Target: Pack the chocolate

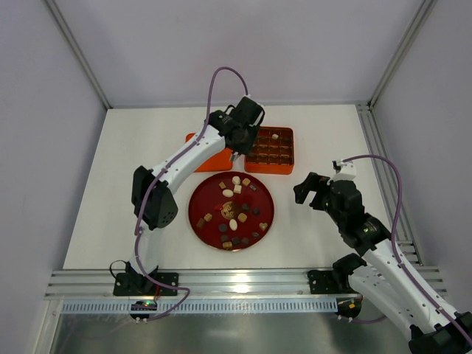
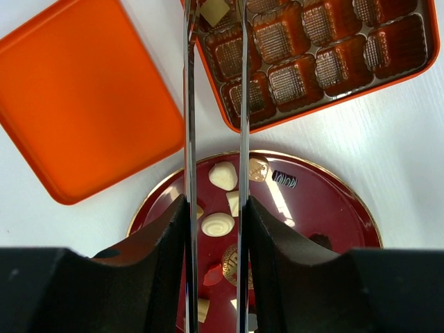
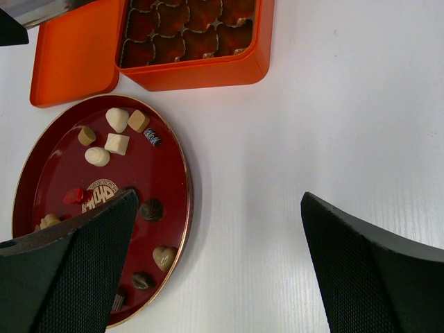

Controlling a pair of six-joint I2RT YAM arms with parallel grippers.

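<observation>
Resting loose on the dark-red plate (image 1: 194, 214) at mid-worktop (image 1: 110, 192) is most of the chocolate (image 1: 233, 223). One cream piece (image 1: 275, 136) sits in a cell of the orange box (image 1: 270, 169) behind the plate. Left claw (image 1: 234, 155) hangs at the box's near-left corner, blades a narrow gap apart. A cream square (image 2: 214, 10) shows between them, but it is not pinched. Right claw (image 1: 311, 195) hovers right of the plate, spread wide and empty. Orange lid (image 1: 210, 158) lies left of the box.
</observation>
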